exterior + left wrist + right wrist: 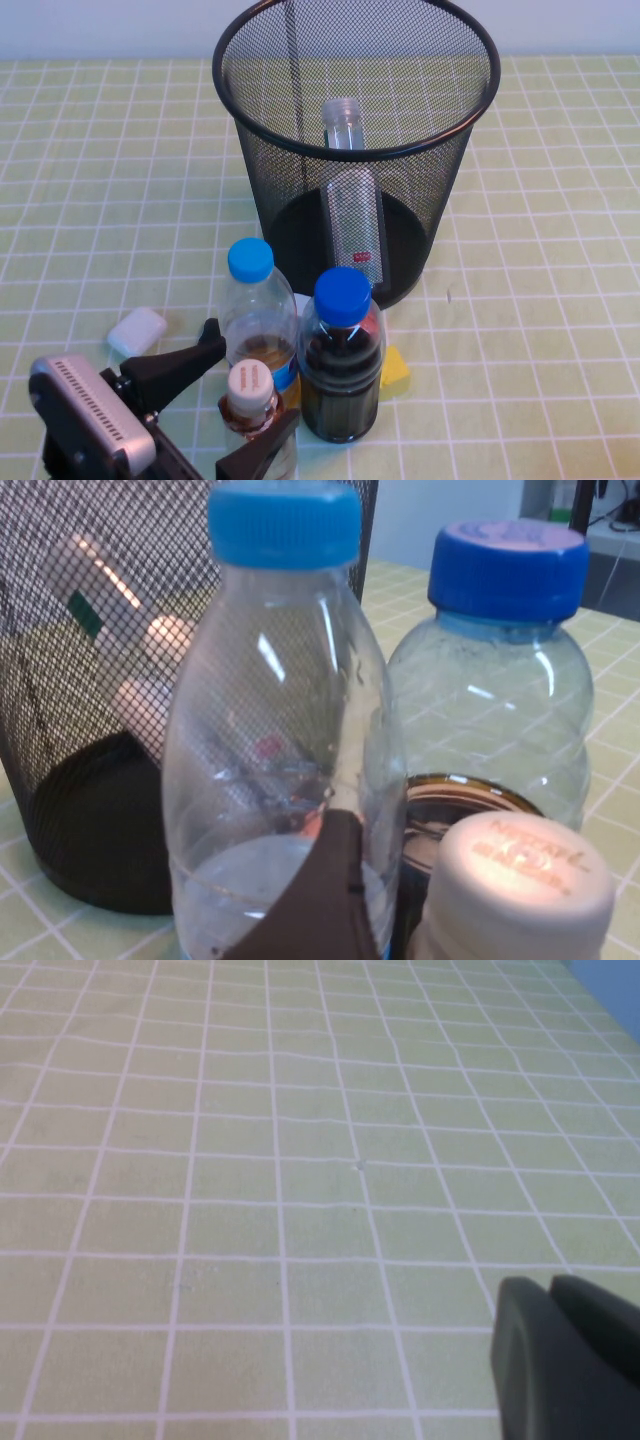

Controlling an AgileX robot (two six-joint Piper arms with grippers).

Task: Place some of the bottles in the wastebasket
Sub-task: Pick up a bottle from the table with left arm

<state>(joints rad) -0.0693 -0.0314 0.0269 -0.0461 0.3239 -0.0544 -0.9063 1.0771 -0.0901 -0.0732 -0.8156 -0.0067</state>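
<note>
Now — tall bottle (352, 215) leans upright in wastebasket (455, 150) | left tool (245, 395) open around small bottle (250, 395) | right tool (565, 1365) shut

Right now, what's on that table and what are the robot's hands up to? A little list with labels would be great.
Wastebasket: black wire-mesh bin, upright at the far side of the table
Inside it: tall clear bottle, leaning against the wall
Beige-capped small bottle: standing on the table, between the left hand's open fingers, not yet gripped
Light-blue-capped bottle: standing just behind it
Dark cola bottle: standing beside them
Left hand: open, at the small bottle
Right hand: shut, over bare tablecloth, holding nothing
</note>
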